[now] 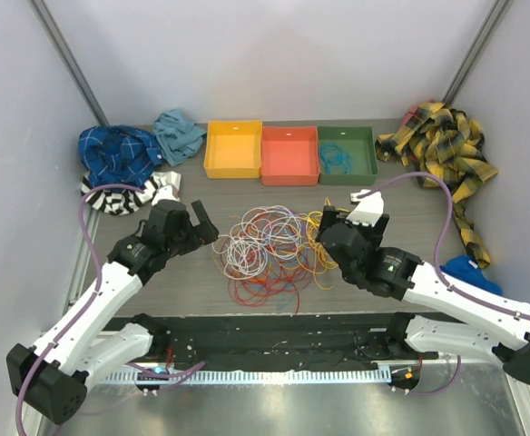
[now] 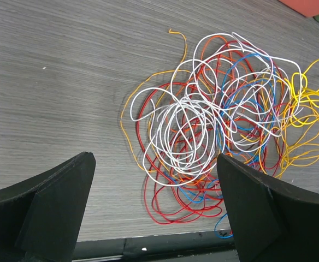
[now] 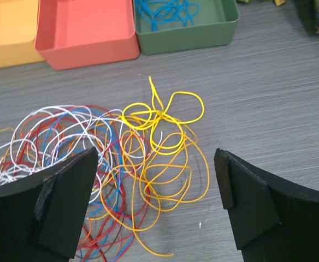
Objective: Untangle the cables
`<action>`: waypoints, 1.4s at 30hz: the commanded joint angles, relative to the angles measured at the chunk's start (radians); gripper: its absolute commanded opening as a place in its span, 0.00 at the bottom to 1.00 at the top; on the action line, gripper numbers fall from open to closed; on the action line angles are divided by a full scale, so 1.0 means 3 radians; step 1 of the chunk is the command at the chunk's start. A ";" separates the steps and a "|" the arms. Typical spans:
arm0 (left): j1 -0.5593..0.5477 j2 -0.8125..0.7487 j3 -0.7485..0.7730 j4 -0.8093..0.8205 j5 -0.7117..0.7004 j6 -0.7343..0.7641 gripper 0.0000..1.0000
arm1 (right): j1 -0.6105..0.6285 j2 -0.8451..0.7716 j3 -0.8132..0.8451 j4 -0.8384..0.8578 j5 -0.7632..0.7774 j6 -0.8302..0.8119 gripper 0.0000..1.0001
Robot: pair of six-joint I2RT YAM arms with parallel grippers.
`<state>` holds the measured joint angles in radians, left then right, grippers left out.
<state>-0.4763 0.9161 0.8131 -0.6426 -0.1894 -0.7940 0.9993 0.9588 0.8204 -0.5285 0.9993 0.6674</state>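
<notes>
Green bin [image 1: 348, 154]: blue cable [image 1: 335, 156] inside, 1 o'clock.
Tangle [image 1: 269, 250]: table [image 1: 188, 277] centre.
Left pincer [image 2: 155, 158]: wide.
Right pincer [image 3: 155, 153]: wide.

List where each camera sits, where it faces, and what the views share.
Top external: above and behind the arms, looking down on the multicoloured tangle of thin wires; left arm and right arm show.
Left wrist: on the left arm, facing the tangle's white and red loops; open left claw frames them.
Right wrist: facing yellow wire loops and the green plastic bin; open right claw shows.
Shared: all three see the tangle.
</notes>
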 commanded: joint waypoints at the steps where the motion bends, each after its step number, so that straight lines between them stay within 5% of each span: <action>1: 0.0013 -0.0098 -0.0036 0.0199 0.0033 0.0085 1.00 | 0.0018 -0.0077 -0.0070 0.0187 0.0407 -0.0010 0.96; 23: 0.0018 0.0162 0.0076 0.0194 0.0028 0.0284 1.00 | 0.0013 -0.0041 -0.0147 0.0192 0.0003 -0.0154 0.95; 31: -0.0095 0.1205 0.0448 0.0404 0.0048 0.0438 0.98 | 0.0018 0.0050 -0.0168 0.0233 0.0023 -0.0159 0.95; 36: -0.0090 0.1313 0.0654 0.0414 0.0079 0.0259 0.96 | -0.0089 0.0495 -0.0025 0.0417 -0.0169 -0.0368 0.91; 42: -0.0095 0.0813 0.0496 0.0204 -0.0049 0.0254 0.96 | -0.0528 0.1246 0.0226 0.0973 -0.0779 -0.0486 0.87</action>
<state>-0.5018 1.2747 0.9600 -0.5602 -0.1772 -0.7029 0.9012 1.2205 0.8127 -0.3923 0.8722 0.5575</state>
